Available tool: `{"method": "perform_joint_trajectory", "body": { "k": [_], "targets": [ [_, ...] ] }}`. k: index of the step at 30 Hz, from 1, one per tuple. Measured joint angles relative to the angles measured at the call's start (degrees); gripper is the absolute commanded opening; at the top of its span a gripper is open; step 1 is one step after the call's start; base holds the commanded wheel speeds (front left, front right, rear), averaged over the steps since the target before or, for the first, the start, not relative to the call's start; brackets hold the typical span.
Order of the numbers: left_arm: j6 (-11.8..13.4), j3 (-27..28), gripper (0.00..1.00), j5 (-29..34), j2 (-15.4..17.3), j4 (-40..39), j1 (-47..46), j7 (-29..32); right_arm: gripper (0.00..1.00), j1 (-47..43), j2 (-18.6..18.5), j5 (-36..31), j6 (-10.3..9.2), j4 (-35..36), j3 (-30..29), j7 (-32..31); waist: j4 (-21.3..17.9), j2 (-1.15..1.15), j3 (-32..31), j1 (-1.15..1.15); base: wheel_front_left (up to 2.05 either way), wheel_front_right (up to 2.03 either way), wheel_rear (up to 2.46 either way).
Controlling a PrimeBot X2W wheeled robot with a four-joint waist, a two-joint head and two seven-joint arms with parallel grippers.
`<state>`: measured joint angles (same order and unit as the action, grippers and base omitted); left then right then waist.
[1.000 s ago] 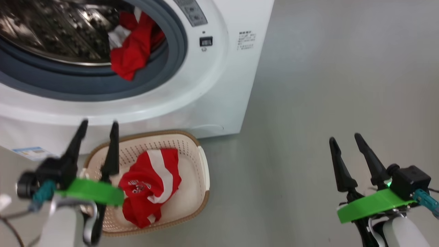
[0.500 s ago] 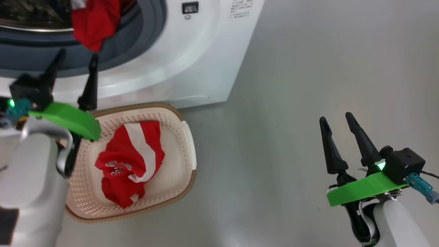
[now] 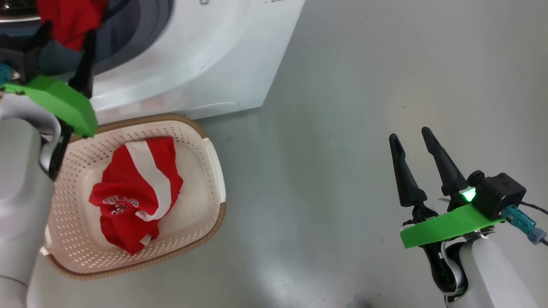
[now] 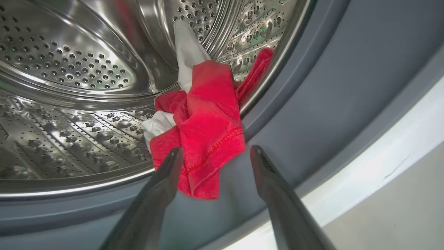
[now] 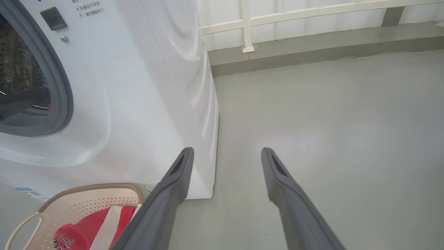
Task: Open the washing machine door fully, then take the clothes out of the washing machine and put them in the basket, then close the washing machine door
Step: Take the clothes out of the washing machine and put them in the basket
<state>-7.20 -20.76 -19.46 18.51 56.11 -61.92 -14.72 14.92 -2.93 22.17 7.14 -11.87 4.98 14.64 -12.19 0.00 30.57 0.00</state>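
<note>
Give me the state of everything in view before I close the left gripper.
washing machine, opening uncovered, drum exposed.
red garment in the drum, draped over the drum lip onto the grey gasket, ungripped.
left gripper, open, aimed at that garment.
basket, upright on the floor, holding one garment.
red-and-white garment in the basket, crumpled, loose.
right gripper, open, empty, above the floor.

Left gripper (image 3: 67, 32) high, right gripper (image 3: 409, 133) low, both wide-jawed.
</note>
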Motion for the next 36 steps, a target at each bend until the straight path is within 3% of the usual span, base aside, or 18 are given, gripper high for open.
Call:
{"method": "perform_joint_trajectory", "body": {
  "k": [20, 21, 22, 23, 24, 31, 36],
  "targets": [
    [-0.3, -10.1, 1.0, -6.5, 4.1, 10.5, -9.1, 0.0, 1.0, 0.9, 0.0, 1.2, 0.0, 0.9, 1.3, 0.0, -3.0, 0.0, 3.2, 0.0, 0.0, 0.0, 0.0],
    [-0.3, -10.4, 0.93, -6.8, 4.1, 10.7, -9.5, 0.0, 1.0, 0.9, 0.0, 1.2, -0.01, 0.9, 1.3, 0.0, -3.0, 0.0, 3.3, 0.0, 0.0, 0.0, 0.0],
    [-0.3, -10.7, 0.6, -7.0, 4.1, 10.8, -9.7, 0.0, 1.0, 0.9, 0.0, 1.2, -0.01, 1.0, 1.3, 0.0, -3.0, 0.0, 3.3, 0.0, 0.0, 0.0, 0.0],
    [-0.3, -10.9, 0.42, -7.2, 4.1, 10.9, -9.8, 0.0, 1.0, 0.9, 0.0, 1.2, 0.0, 1.0, 1.3, 0.0, -3.0, 0.0, 3.3, 0.0, 0.0, 0.0, 0.0],
    [-0.3, -11.2, 0.0, -7.4, 4.1, 10.9, -9.8, 0.0, 1.0, 0.9, 0.0, 1.2, -0.01, 1.0, 1.3, 0.0, -3.0, 0.0, 3.3, 0.0, 0.0, 0.0, 0.0],
    [-0.3, -12.1, 0.0, -10.0, 4.0, 10.3, -9.8, 0.0, 1.0, 1.9, 0.0, 1.2, 0.0, 1.1, 1.1, 0.0, -2.5, 0.0, 3.0, 0.0, 0.0, 0.0, 0.0],
    [-0.3, -8.1, 0.0, -10.9, 4.0, 6.0, -9.3, 0.0, 1.0, 2.0, 0.0, 1.1, -0.01, 1.1, 0.8, 0.0, -1.7, 0.0, 2.2, 0.0, 0.0, 0.0, 0.0]
  ]
}}
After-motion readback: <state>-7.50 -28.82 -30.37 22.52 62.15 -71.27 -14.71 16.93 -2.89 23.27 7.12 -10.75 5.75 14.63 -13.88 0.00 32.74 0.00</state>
